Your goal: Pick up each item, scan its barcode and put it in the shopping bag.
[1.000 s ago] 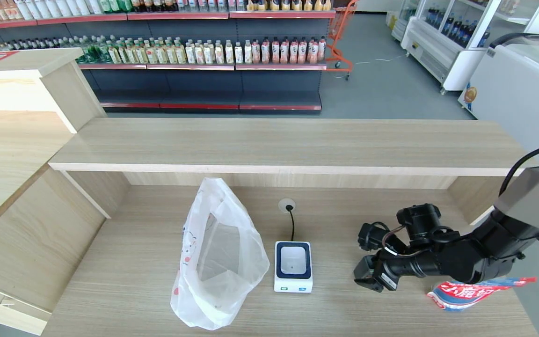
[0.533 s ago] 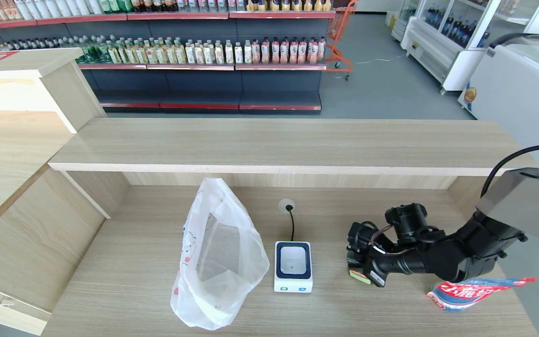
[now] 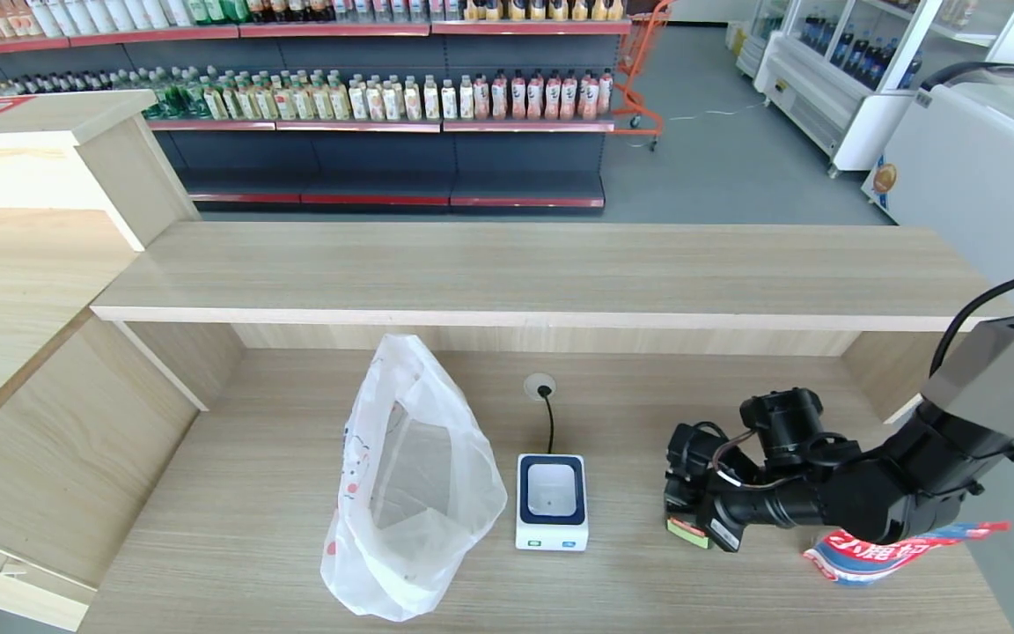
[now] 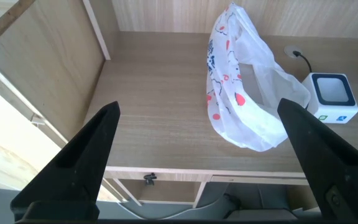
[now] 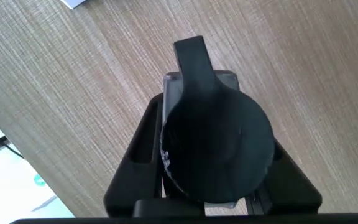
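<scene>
On the pale wooden counter (image 3: 243, 493), the black right gripper (image 3: 681, 519), open, had swung towards the white square barcode scanner (image 3: 551, 500) and eased back, and has just closed on a small green-and-red packet, probably unscanned, outside the white plastic shopping bag (image 3: 410, 493).

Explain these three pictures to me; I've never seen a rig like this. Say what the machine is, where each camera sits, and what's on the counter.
This is a two-armed robot at a shop checkout. The wide picture comes from a camera on its head, looking down at the wooden counter. On it are a white shopping bag, a barcode scanner and a red-and-blue snack packet. The other two pictures come from cameras on its wrists. The left gripper is open, with the bag and scanner ahead of it. The right gripper is low over the counter and appears closed around a small item with a green-and-red label.
</scene>
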You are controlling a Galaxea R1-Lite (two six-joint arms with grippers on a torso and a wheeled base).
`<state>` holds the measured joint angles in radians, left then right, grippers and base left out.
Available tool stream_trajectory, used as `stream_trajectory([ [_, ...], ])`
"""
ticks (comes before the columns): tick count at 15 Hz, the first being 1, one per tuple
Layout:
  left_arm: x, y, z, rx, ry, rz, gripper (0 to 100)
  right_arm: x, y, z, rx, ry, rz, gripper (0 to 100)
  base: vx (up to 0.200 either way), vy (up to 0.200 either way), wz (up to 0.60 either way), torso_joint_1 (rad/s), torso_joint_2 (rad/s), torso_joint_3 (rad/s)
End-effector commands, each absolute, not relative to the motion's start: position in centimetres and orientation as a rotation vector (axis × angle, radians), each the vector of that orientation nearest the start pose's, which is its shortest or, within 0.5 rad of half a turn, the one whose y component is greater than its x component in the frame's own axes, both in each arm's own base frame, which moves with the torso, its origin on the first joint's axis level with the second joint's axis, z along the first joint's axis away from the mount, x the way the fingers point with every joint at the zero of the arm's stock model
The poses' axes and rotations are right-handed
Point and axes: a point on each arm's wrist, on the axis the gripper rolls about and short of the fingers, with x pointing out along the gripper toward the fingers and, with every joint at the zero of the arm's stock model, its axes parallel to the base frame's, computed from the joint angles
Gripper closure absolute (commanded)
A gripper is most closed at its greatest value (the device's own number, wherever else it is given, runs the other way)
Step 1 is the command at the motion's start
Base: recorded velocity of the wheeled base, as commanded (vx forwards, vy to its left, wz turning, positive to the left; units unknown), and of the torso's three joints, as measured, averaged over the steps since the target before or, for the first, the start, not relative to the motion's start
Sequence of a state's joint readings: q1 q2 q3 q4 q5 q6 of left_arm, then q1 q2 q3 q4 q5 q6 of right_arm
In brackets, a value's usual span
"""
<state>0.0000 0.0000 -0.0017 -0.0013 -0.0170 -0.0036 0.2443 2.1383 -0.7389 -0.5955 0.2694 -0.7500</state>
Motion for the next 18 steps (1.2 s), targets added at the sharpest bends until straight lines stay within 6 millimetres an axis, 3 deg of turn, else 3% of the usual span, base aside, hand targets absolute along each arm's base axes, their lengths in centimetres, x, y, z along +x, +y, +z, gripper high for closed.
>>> stream_trajectory([
  [1, -2.3, 0.0, 7.6, -0.005, -0.003, -0.017, 0, 31.0, 7.7, 6.4, -0.579, 0.521, 0.677, 100, 0.000, 0.000, 0.00, 0.000, 0.00, 0.000],
  [3, -2.3, 0.0, 7.6, -0.003, -0.003, -0.017, 0, 28.4, 6.5, 11.9, -0.374, 0.421, 0.562, 100, 0.000, 0.000, 0.00, 0.000, 0.00, 0.000],
  [5, -2.3, 0.0, 7.6, -0.005, -0.003, -0.017, 0, 26.2, 5.2, 14.3, -0.421, 0.281, 0.516, 100, 0.000, 0.000, 0.00, 0.000, 0.00, 0.000],
  [8, -2.3, 0.0, 7.6, -0.003, -0.003, -0.017, 0, 24.0, 4.8, 13.7, -0.724, 0.076, 0.520, 100, 0.000, 0.000, 0.00, 0.000, 0.00, 0.000],
  [11, -2.3, 0.0, 7.6, -0.003, -0.003, -0.017, 0, 23.9, 6.1, 12.8, -1.160, -0.288, 0.884, 100, 0.000, 0.000, 0.00, 0.000, 0.00, 0.000],
  [12, -2.3, 0.0, 7.6, -0.003, -0.003, -0.017, 0, 23.8, 6.5, 12.6, -1.236, -0.355, 0.921, 100, 0.000, 0.000, 0.00, 0.000, 0.00, 0.000],
  [13, -2.3, 0.0, 7.6, -0.003, -0.003, -0.017, 0, 23.3, 8.0, 11.8, -1.456, -0.616, 1.052, 100, 0.000, 0.000, 0.00, 0.000, 0.00, 0.000],
  [14, -2.3, 0.0, 7.6, -0.003, -0.003, -0.017, 0, 23.2, 8.4, 11.6, -1.515, -0.699, 1.080, 100, 0.000, 0.000, 0.00, 0.000, 0.00, 0.000],
  [15, -2.3, 0.0, 7.6, -0.003, -0.003, -0.017, 0, 22.7, 10.0, 10.8, -1.672, -0.950, 1.145, 100, 0.000, 0.000, 0.00, 0.000, 0.00, 0.000],
  [18, -2.3, 0.0, 7.6, -0.003, -0.003, -0.017, 0, 21.5, 12.5, 10.0, -1.775, -1.191, 1.215, 100, 0.000, 0.000, 0.00, 0.000, 0.00, 0.000],
])
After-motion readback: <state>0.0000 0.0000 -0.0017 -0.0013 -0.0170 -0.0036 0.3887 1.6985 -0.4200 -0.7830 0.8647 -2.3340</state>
